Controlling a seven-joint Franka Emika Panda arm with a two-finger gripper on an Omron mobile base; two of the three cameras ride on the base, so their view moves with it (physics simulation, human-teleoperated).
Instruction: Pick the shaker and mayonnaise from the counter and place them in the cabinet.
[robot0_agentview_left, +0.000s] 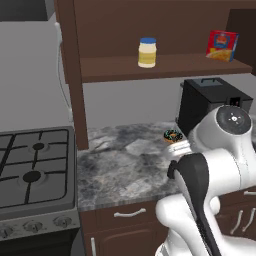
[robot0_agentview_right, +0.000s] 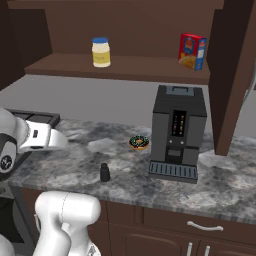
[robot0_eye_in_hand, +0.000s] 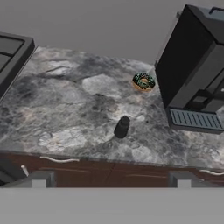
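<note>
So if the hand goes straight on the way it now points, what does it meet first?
Most likely the shaker, which stands upright near the middle of the hand view on the counter. Nothing lies between them as far as the picture shows, though depth is hard to judge; slightly off, it would meet bare stone.

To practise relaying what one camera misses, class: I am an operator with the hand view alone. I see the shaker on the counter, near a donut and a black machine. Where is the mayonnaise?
Observer: The mayonnaise stands upright on the cabinet shelf, above the counter.
Operator: Is anything else up there?
Observer: A red-and-yellow box stands toward the shelf's other end, well apart from the jar.
Operator: What is over the machine?
Observer: The machine stands under that shelf, roughly below the box.
</note>
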